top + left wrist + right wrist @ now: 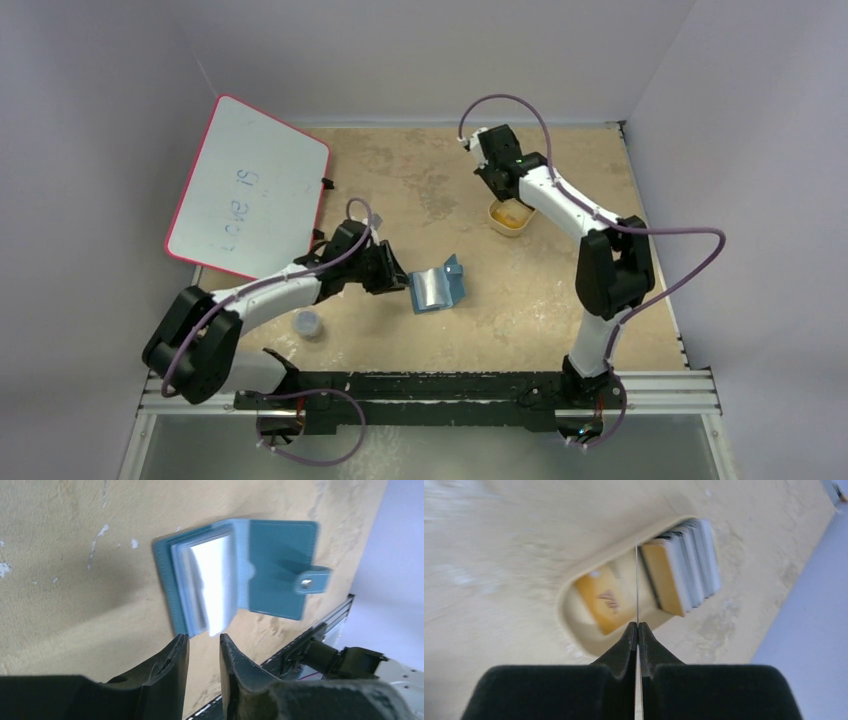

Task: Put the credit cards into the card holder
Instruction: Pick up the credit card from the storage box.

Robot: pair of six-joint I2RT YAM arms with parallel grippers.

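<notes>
right gripper [637, 626]: fingers pinched together on one credit card [636, 580], held edge-on over the beige tray [574, 630], probably to clear its rim | other cards [684, 565]: stacked on edge in the tray | card holder [437, 285]: mid-table, open, pockets fanned to receive a card | left gripper [204, 639]: jaws slightly apart, empty, just beside the holder's near edge, likely to steady it | nothing stands between tray and holder

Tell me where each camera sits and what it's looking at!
Top camera: above and behind the arms, looking down at the table; both whole arms show.
Left wrist camera: on the left arm, looking past the open left gripper at the card holder.
Right wrist camera: on the right arm, looking down at the tray of credit cards; the right gripper pinches one card edge-on.
Shared: top and left wrist views both show the card holder.
</notes>
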